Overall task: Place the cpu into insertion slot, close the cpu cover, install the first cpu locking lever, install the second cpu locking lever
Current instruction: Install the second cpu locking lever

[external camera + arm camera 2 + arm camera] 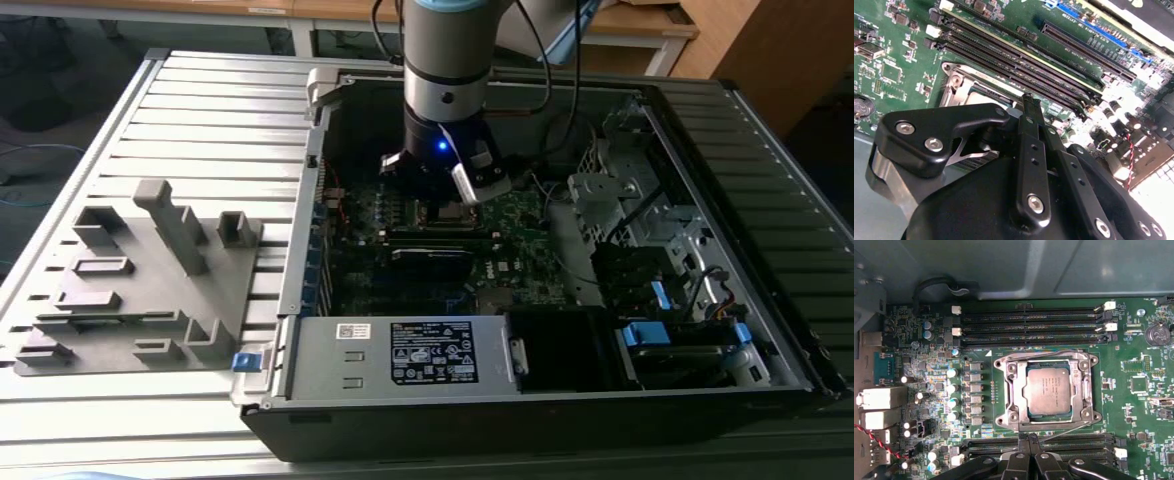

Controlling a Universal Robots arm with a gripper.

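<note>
Silver-grey metal marks the cpu (1048, 391), which already lies flat and square inside the insertion slot (1021, 412) on the green motherboard (1134, 415), between two banks of black memory slots (1029, 325). Around it sits the cpu cover (1083, 390), a thin silver frame that looks lowered over the chip's edges. A thin wire locking lever (1074, 426) runs slantwise along the socket's near side and appears unlatched; whether the other lever is hooked down I cannot tell.

The gripper (1028, 440) hovers just beside the socket's near edge, its black fingers (1023, 460) pressed together and pinching nothing. In the exterior view the arm (447, 60) reaches straight down into the open computer case (534, 390), which rests on the slatted desk (214, 110).

Judging from this, the lever step is in hand. Doing it well calls for pushing the wire low and sideways under its hook, keeping the closed tips off the chip and the memory slots.
</note>
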